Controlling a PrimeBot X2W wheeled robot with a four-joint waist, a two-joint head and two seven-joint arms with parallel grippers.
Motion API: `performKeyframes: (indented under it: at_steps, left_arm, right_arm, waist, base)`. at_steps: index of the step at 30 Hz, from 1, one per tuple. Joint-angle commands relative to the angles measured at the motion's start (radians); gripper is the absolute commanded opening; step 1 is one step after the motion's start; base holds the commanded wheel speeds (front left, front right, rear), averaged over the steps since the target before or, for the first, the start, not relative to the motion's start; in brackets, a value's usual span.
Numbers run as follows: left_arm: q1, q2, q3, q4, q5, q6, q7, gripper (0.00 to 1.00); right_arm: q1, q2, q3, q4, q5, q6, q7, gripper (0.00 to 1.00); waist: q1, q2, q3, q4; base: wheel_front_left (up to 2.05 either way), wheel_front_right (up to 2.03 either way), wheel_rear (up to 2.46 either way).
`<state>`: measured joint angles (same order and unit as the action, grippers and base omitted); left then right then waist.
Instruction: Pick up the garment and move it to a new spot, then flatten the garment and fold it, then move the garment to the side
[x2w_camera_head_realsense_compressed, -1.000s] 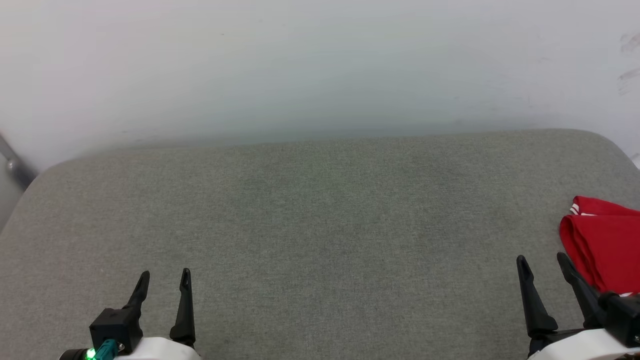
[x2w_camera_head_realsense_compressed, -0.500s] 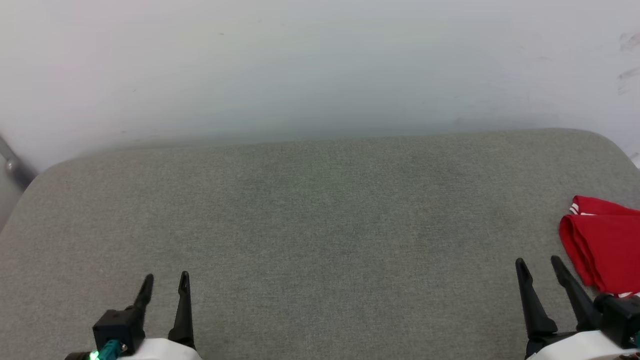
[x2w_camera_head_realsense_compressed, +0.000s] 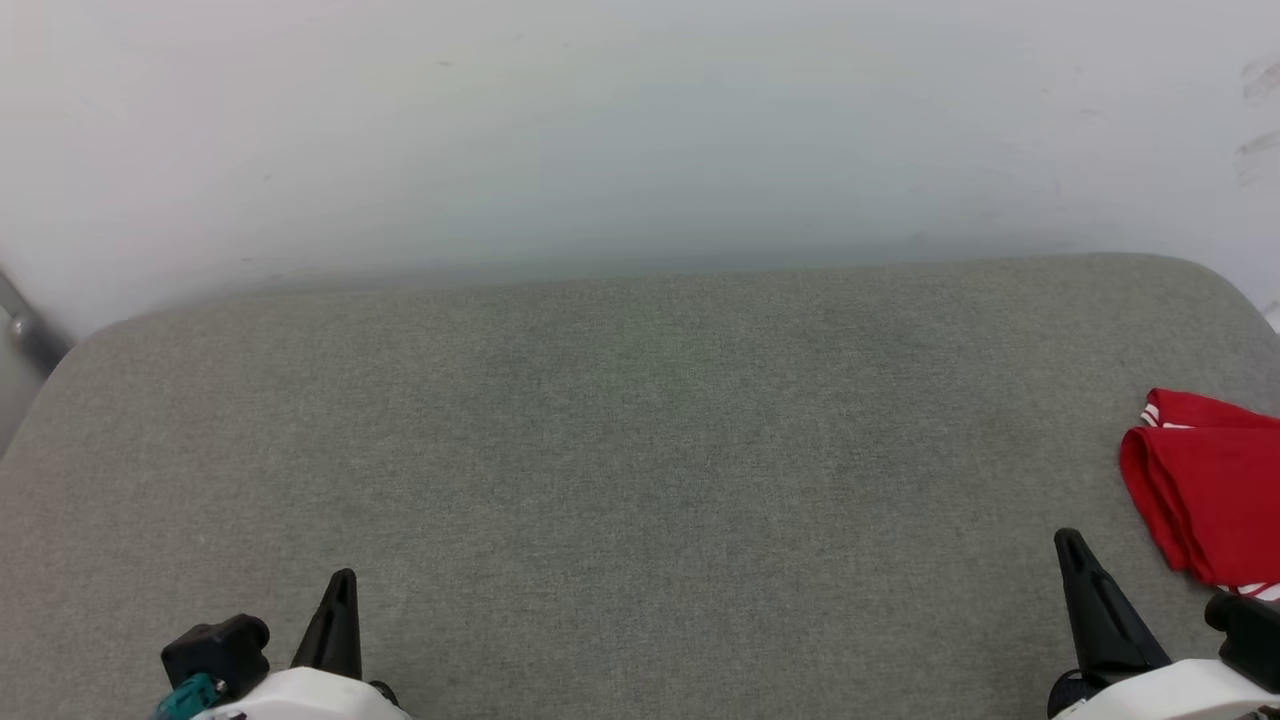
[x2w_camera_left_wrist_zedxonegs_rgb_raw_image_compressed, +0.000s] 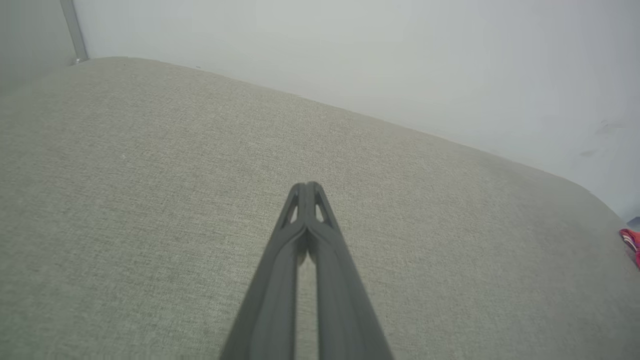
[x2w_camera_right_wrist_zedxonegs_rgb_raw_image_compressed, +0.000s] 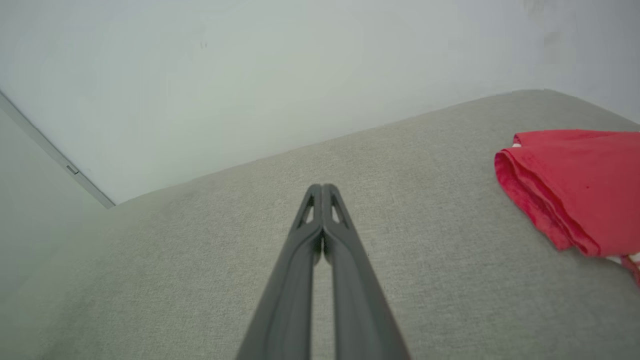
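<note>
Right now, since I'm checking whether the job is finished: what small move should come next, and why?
Probably just draw both arms back to rest: the folded red jersey garment lies at the right edge of the grey fabric cushion, apart from the right gripper, and both it and the left gripper have jaws shut on nothing.

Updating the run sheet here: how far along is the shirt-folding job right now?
Looks done: the garment lies folded in layers at the right edge of the grey cushion, so folding and moving aside appear finished. In hand: nothing; the left gripper and right gripper are shut, empty and apart from the cloth. Left: seemingly nothing.
</note>
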<state>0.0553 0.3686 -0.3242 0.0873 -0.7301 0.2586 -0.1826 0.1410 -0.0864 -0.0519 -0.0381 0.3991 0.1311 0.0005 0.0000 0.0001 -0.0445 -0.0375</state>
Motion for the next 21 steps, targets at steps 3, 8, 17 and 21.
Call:
performKeyframes:
  at_steps: [3,8,17,21]
  left_arm:
    - [-0.038,-0.009,0.036,0.000,-0.059,-0.025,0.016,0.00]
    - [-0.048,-0.029,0.064,0.015,-0.121,-0.053,0.035,0.00]
    - [-0.066,-0.064,0.110,0.037,-0.224,-0.098,0.067,0.00]
    - [-0.074,-0.080,0.130,0.045,-0.267,-0.117,0.080,0.00]
  right_arm:
    - [-0.042,0.001,-0.004,0.005,0.082,0.000,0.003,0.00]
    - [-0.057,0.002,-0.006,0.026,0.167,0.000,0.010,0.00]
    - [-0.084,0.004,-0.011,0.059,0.308,0.000,0.021,0.00]
    - [-0.096,0.005,-0.012,0.073,0.366,0.000,0.025,0.00]
  waist:
    - [0.0000,-0.0001,0.001,0.001]
    - [0.0000,-0.0001,0.004,0.003]
    - [0.0000,-0.0001,0.007,0.006]
    - [0.0000,-0.0001,0.009,0.007]
  base:
    - [0.00,0.00,0.00]
    - [0.00,0.00,0.00]
    - [0.00,0.00,0.00]
    - [0.00,0.00,0.00]
